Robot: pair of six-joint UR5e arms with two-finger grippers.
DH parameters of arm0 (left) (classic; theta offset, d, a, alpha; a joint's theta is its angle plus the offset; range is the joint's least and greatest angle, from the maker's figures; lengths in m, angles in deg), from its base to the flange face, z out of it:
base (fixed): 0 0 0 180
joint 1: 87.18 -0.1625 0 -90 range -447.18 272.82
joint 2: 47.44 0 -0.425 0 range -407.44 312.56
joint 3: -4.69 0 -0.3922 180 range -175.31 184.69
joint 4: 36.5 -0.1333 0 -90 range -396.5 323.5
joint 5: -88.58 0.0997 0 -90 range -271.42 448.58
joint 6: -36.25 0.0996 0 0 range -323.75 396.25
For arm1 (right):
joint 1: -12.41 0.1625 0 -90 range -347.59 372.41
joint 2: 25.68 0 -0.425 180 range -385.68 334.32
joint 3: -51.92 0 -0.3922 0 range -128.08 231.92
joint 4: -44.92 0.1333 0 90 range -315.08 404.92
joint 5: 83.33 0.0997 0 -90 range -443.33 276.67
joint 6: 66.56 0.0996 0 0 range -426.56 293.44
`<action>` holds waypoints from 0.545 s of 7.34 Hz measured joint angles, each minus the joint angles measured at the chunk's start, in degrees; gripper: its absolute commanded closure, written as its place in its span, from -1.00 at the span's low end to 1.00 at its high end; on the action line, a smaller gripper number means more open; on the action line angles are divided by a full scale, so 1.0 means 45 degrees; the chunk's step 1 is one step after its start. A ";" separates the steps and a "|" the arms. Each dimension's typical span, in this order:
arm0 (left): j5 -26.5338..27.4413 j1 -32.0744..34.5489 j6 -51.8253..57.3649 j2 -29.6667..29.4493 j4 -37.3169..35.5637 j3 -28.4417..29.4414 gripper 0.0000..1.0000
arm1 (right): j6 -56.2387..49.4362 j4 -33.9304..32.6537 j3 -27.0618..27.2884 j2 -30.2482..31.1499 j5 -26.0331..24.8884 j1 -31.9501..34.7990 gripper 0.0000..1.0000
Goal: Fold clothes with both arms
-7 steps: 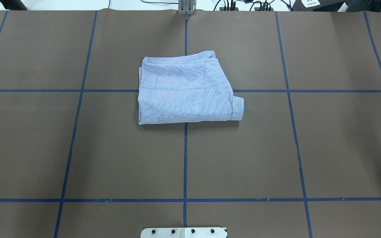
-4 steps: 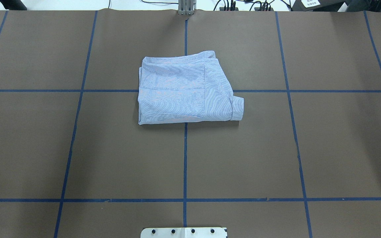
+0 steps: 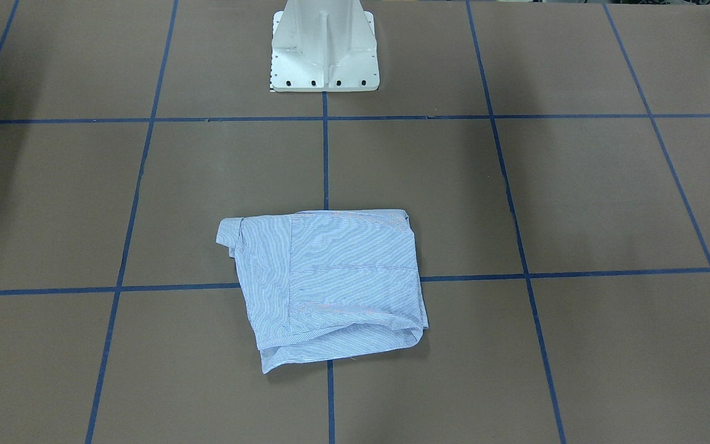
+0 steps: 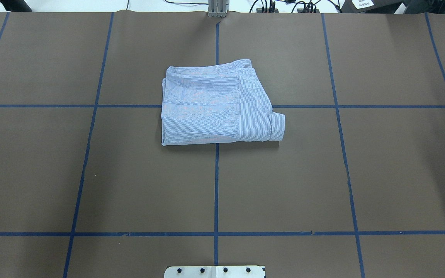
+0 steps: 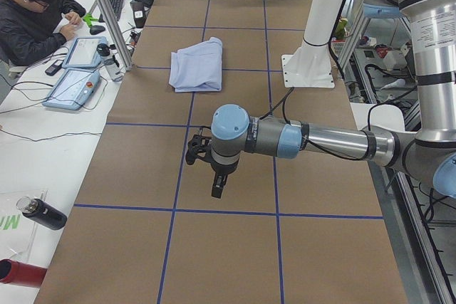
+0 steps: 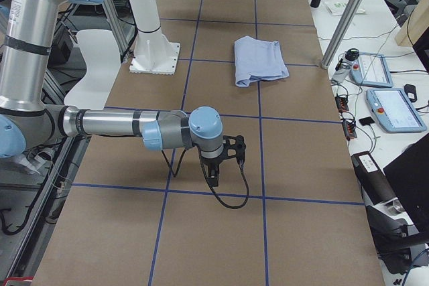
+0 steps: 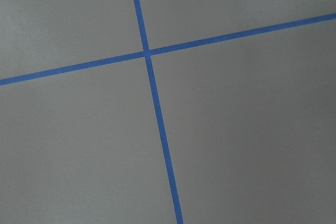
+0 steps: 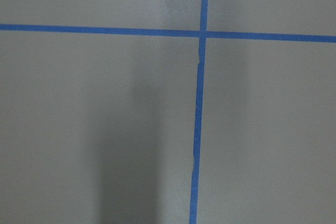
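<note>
The light-blue striped shirt (image 4: 214, 104) lies folded into a compact rectangle at the table's centre, with a cuff sticking out at its right side. It also shows in the front-facing view (image 3: 330, 283) and both side views (image 5: 196, 65) (image 6: 258, 61). My left gripper (image 5: 219, 189) hangs above bare table far from the shirt; I cannot tell whether it is open. My right gripper (image 6: 214, 177) hangs likewise at the other end; I cannot tell its state. Both wrist views show only brown table and blue tape.
The white pedestal base (image 3: 324, 49) stands at the robot's side of the table. Blue tape lines (image 4: 216, 185) grid the brown surface. A seated operator (image 5: 35, 12), teach pendants (image 6: 395, 108) and a bottle (image 5: 39, 213) are beyond the far edge.
</note>
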 measured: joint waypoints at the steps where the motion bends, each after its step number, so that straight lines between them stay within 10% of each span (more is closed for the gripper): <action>1: 0.0008 -0.0004 0.0008 0.0018 -0.0034 0.0006 -1.00 | -0.0290 -0.0158 -0.0001 0.0088 -0.0021 0.0040 -1.00; 4: 0.0015 -0.0015 0.0021 0.0062 -0.0103 0.0008 -1.00 | -0.0365 -0.0139 -0.0050 0.0158 -0.0008 0.0065 -1.00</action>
